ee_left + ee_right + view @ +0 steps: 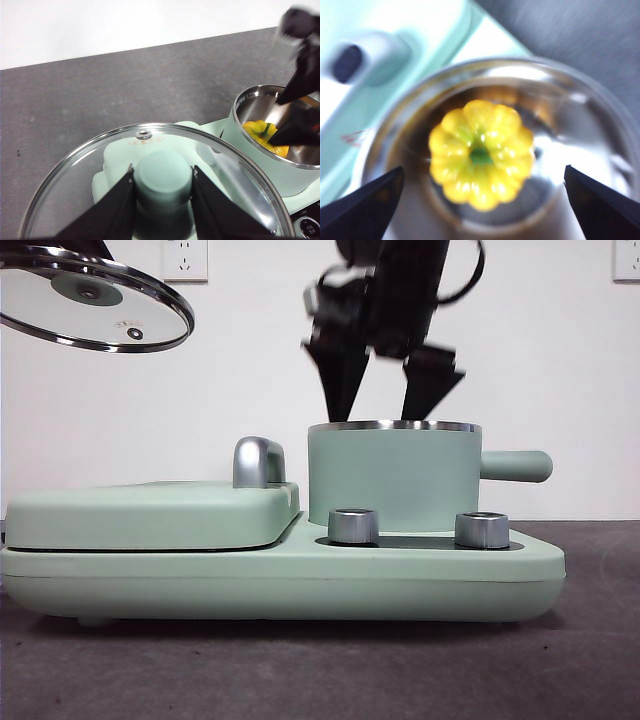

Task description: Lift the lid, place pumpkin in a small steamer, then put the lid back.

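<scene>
Glass and steel first: the lid (95,302) hangs at the upper left of the front frame, tilted and well clear of everything below. My left gripper (162,187) has its two jaws closed against either side of the mint-green knob (164,176), seen plainly at the bottom centre of the left wrist frame. I judge it is held high and aside to leave the pot mouth free for my other arm.

Pumpkin (481,154): yellow, ribbed, green stem upward, resting on the steel floor inside the small steamer (394,477), at the centre of the right wrist frame. That frame is blurred, so contact with the pot wall cannot be confirmed; it looks to sit free of it.

My right gripper (385,380) stands at the upper centre of the front frame, tips dipped below the steamer's steel rim. Its jaws are spread wide, one in each lower corner of the right wrist frame, holding nothing. The pumpkin lies between and below them, untouched.

Steamer sits on the appliance base (280,580), right of centre, side handle (515,466) pointing right, two silver knobs (353,525) in front. Flat griddle cover (150,515) occupies the left half.

Assessment: placement appears done. Remaining work is to clear my right arm upward, then bring the lid across and seat it on the rim.
</scene>
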{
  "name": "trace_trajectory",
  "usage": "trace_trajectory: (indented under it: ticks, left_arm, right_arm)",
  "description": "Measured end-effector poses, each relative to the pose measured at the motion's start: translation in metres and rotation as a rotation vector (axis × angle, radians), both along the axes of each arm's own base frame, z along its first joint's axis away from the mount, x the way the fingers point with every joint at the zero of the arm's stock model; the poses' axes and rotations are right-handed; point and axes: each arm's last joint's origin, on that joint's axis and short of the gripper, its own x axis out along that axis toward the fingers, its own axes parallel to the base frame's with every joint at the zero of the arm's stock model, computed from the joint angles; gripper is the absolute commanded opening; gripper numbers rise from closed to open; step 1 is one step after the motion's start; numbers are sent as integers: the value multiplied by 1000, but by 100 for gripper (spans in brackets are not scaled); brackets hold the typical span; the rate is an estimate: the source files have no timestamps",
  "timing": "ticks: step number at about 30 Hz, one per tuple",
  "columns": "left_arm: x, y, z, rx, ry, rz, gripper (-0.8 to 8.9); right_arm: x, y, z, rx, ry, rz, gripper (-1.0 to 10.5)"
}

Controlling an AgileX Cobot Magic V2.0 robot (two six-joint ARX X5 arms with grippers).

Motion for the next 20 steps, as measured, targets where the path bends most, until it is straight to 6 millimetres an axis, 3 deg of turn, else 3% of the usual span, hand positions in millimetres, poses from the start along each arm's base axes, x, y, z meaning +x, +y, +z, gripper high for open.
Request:
trace_trajectory:
  ticks: [4, 7, 14, 20]
  left_arm:
    - [0, 0, 0, 0, 0, 0, 17]
    - [0, 0, 0, 0, 1, 0, 17]
    - [0, 0, 0, 0, 1, 0, 17]
    - [0, 0, 0, 0, 1, 0, 17]
  right_arm:
    - [-17, -11, 33, 46, -67, -9, 412]
    - [-37, -14, 54, 99, -143, 12, 412]
    - [-84, -29, 27, 196, -247, 24, 410]
    - [-119, -53, 20, 285, -354, -12, 409]
